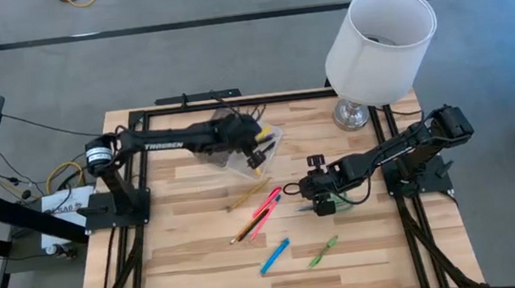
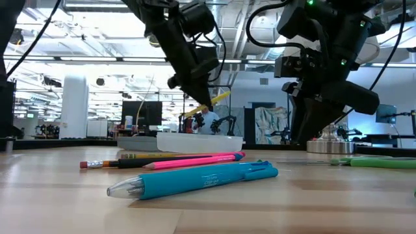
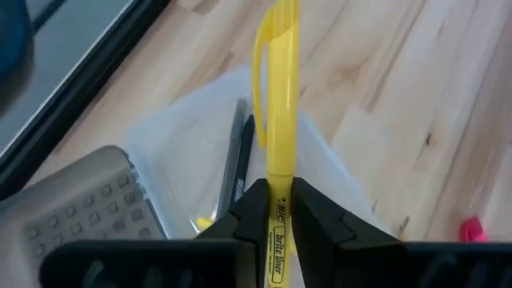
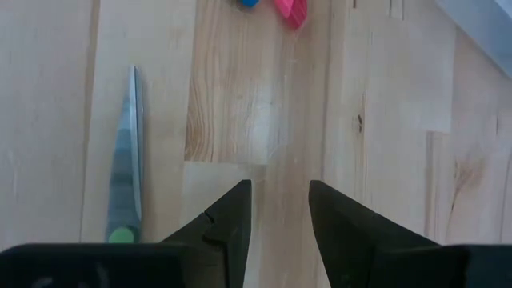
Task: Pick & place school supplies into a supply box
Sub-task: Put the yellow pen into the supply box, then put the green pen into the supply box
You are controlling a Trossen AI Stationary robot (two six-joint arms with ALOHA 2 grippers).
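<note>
My left gripper [image 3: 278, 200] is shut on a yellow highlighter [image 3: 280, 96] above the supply box [image 1: 240, 157], a clear flat case at the table's far middle. The box's grey gridded lid [image 3: 80, 200] lies open beside it, and a dark pen [image 3: 240, 152] lies inside. On the table lie pink pens [image 1: 266, 205], pencils [image 1: 245, 230], a blue marker [image 1: 274, 255], a green marker [image 1: 323, 250] and green-handled scissors [image 4: 128, 168]. My right gripper [image 1: 321, 197] hovers open beside the scissors, over bare wood. My left gripper pinches the highlighter's printed barrel [image 3: 278, 220] between its two fingers. The fingers slant down from the table's left side, and the highlighter runs across them. Its capped end with the clip [image 3: 272, 32] sticks out ahead. It is tilted up, clear of the box.
A lamp with a white shade [image 1: 381, 45] stands at the table's far right corner. A black frame [image 1: 215, 102] runs round the table's edges. Bare wood lies along the near side, in front of the blue marker [image 2: 195, 181].
</note>
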